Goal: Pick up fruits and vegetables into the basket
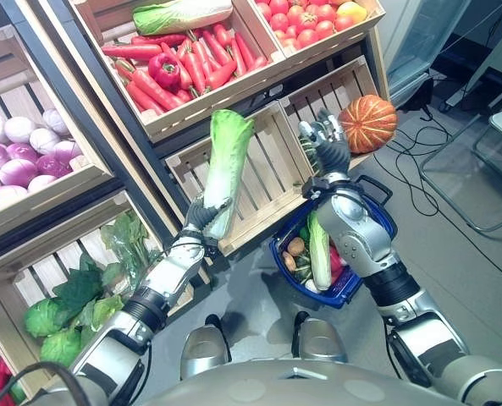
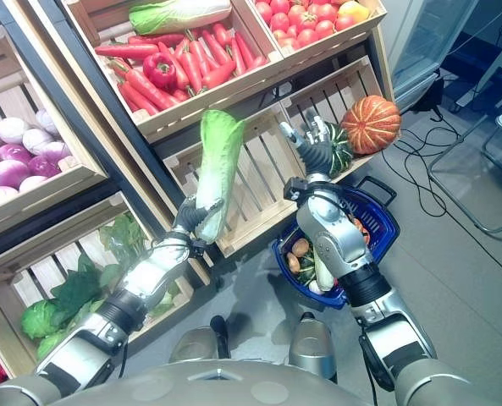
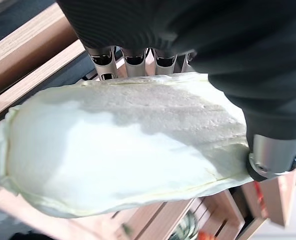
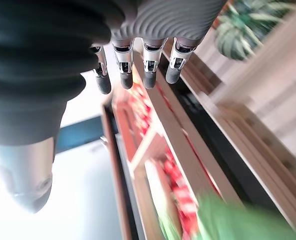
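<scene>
My left hand (image 1: 201,216) is shut on the base of a long napa cabbage (image 1: 227,165), held upright in the air in front of the wooden crates; in the left wrist view its pale base (image 3: 123,145) lies under my fingers (image 3: 104,60). My right hand (image 1: 325,150) is raised with straight fingers, open and holding nothing, just left of the orange pumpkin (image 1: 367,123). The blue basket (image 1: 373,222) stands below my right forearm and holds another napa cabbage (image 1: 319,250), small potatoes and other produce.
Wooden crates line the shelves: carrots and a red pepper (image 1: 163,71), tomatoes (image 1: 306,17), purple-white turnips (image 1: 18,156), leafy greens (image 1: 73,304), a dark green squash (image 2: 336,157). An empty slatted crate (image 1: 263,173) stands behind the cabbage. Cables and a metal frame (image 1: 479,169) lie on the floor at right.
</scene>
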Motion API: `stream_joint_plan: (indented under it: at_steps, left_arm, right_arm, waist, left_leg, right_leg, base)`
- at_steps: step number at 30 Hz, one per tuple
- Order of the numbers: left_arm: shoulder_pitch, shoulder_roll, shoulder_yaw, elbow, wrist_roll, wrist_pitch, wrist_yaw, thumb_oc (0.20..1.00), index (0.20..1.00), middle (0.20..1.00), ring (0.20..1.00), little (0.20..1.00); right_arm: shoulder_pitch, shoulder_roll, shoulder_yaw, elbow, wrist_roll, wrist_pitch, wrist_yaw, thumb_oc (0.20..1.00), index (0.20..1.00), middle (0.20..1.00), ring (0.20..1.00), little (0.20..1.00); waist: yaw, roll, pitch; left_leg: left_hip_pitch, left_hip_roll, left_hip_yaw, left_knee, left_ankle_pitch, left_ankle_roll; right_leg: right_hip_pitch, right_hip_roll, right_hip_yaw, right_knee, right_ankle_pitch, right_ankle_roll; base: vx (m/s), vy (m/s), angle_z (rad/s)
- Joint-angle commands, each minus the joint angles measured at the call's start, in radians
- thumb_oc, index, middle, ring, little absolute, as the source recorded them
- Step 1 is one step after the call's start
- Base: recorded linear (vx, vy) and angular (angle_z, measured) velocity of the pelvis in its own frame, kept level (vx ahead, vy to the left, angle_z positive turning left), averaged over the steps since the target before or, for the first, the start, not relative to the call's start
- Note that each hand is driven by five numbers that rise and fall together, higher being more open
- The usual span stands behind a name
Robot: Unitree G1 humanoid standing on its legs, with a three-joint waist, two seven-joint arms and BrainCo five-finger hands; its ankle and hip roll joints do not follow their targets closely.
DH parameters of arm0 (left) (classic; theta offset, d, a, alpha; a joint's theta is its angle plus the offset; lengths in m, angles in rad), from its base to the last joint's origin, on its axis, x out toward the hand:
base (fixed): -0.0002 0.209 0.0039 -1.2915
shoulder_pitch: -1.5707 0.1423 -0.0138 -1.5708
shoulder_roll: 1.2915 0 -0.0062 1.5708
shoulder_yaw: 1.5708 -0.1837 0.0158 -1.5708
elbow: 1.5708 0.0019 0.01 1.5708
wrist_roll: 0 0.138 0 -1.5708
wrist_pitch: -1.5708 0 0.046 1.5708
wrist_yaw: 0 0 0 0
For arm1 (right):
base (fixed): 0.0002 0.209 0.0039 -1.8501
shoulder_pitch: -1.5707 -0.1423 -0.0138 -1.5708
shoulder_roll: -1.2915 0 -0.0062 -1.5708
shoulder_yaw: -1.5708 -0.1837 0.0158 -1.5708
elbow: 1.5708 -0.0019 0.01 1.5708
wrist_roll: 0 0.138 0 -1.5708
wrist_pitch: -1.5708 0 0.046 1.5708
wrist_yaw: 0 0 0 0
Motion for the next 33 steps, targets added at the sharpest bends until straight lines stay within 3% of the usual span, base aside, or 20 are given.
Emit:
stream_joint_plan:
  at_steps: [1,5,9,13,20,29,33]
  left_arm:
    - [-0.067,0.021,0.061,-0.109,-0.003,-0.182,0.048,0.200,0.200,0.200,0.200,0.200]
    - [-0.082,0.039,0.076,-0.187,0.075,-0.280,0.075,0.200,0.200,0.200,0.200,0.200]
    - [-0.102,0.051,0.084,-0.263,0.152,-0.325,0.076,0.200,0.200,0.200,0.200,0.200]
    - [-0.128,0.059,0.067,-0.291,0.232,-0.294,0.055,0.200,0.200,0.200,0.200,0.200]
    - [-0.169,0.091,0.026,-0.315,0.389,-0.256,0.040,0.200,0.200,0.200,0.200,0.200]
    - [-0.207,0.123,-0.045,-0.352,0.489,-0.157,-0.041,0.200,0.200,0.200,0.200,0.200]
    - [-0.217,0.133,-0.072,-0.357,0.523,-0.153,-0.057,0.200,0.200,0.200,0.200,0.200]
  right_arm:
    - [-0.031,-0.001,-0.075,-0.123,-0.047,-0.074,-0.029,1.000,1.000,1.000,1.000,1.000]
    - [-0.020,0.005,-0.084,-0.109,0.012,-0.097,0.006,1.000,1.000,1.000,1.000,1.000]
    - [-0.011,0.024,-0.068,-0.093,0.062,-0.116,0.061,1.000,1.000,1.000,1.000,1.000]
    - [-0.021,0.042,-0.034,-0.103,0.115,-0.146,0.183,1.000,1.000,1.000,1.000,1.000]
    - [-0.054,0.055,0.049,-0.158,0.241,-0.087,0.343,1.000,1.000,1.000,1.000,1.000]
    - [-0.112,0.067,0.091,-0.176,0.234,-0.072,0.312,1.000,1.000,1.000,1.000,1.000]
    - [-0.134,0.066,0.098,-0.181,0.221,-0.044,0.306,1.000,1.000,1.000,1.000,1.000]
  waist:
    - [-0.008,-0.041,0.025]
    - [-0.001,-0.050,0.033]
    - [0.007,-0.059,0.040]
    - [0.012,-0.064,0.042]
    - [0.022,-0.066,0.040]
    - [0.037,-0.068,0.043]
    - [0.038,-0.067,0.046]
  left_leg:
    - [0.024,-0.028,0.012,0.100,-0.178,0.051]
    - [0.018,-0.027,0.011,0.105,-0.183,0.052]
    - [0.011,-0.027,0.007,0.110,-0.184,0.052]
    - [0.007,-0.025,0.006,0.114,-0.184,0.051]
    - [0.007,-0.026,0.003,0.116,-0.181,0.048]
    - [0.003,-0.025,-0.002,0.120,-0.185,0.046]
    - [-0.001,-0.026,0.000,0.125,-0.188,0.047]
  right_leg:
    - [0.048,-0.039,0.024,-0.058,-0.002,0.052]
    - [0.045,-0.038,0.023,-0.055,-0.002,0.051]
    - [0.042,-0.037,0.021,-0.050,-0.003,0.050]
    - [0.042,-0.037,0.018,-0.048,-0.003,0.050]
    - [0.043,-0.041,0.011,-0.043,-0.004,0.054]
    - [0.047,-0.042,0.002,-0.043,-0.006,0.060]
    - [0.042,-0.044,0.003,-0.040,-0.006,0.061]
  base:
    - [0.00,0.000,0.00]
    - [-0.01,-0.018,0.00]
    - [-0.01,-0.037,0.02]
    - [0.00,0.000,0.00]
    - [0.01,-0.002,0.02]
    - [0.00,0.000,0.05]
    - [0.00,0.002,0.01]
